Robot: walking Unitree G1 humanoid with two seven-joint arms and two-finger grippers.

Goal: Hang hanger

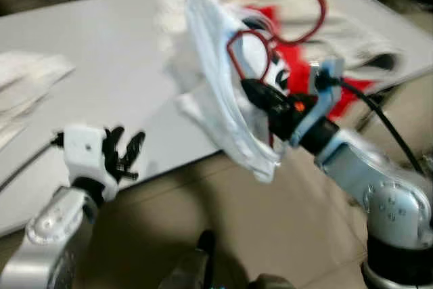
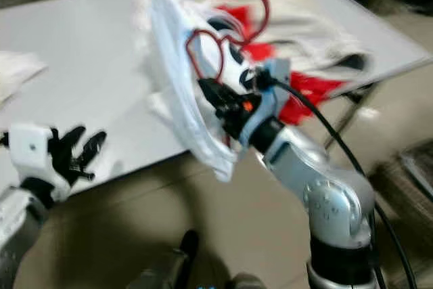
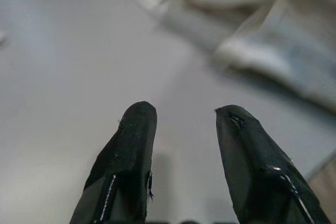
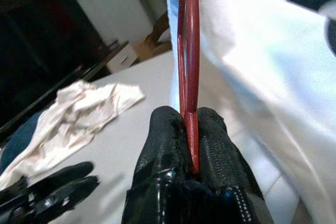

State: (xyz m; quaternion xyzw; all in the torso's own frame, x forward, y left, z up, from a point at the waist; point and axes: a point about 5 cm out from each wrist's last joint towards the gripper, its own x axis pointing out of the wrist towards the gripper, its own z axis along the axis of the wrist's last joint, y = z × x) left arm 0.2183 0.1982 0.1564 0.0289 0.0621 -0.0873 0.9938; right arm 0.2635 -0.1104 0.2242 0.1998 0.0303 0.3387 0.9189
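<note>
Right claw (image 4: 190, 129) clenched on red wire hanger (image 1: 247, 49), lifted above near edge of desk (image 1: 101, 38), white garment (image 1: 216, 93) draped over it. Left claw (image 1: 125, 153) released, empty, low at desk edge. Hanger judged light, stiff, thin and smooth; likely to pivot under soft, swinging cloth. Best held low on the frame, hook (image 1: 311, 15) left free.

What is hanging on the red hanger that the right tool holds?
A white garment is draped on the red hanger, which the right tool pinches. The cloth covers most of the hanger; its frame near the tool and its hook remain visible.
</note>
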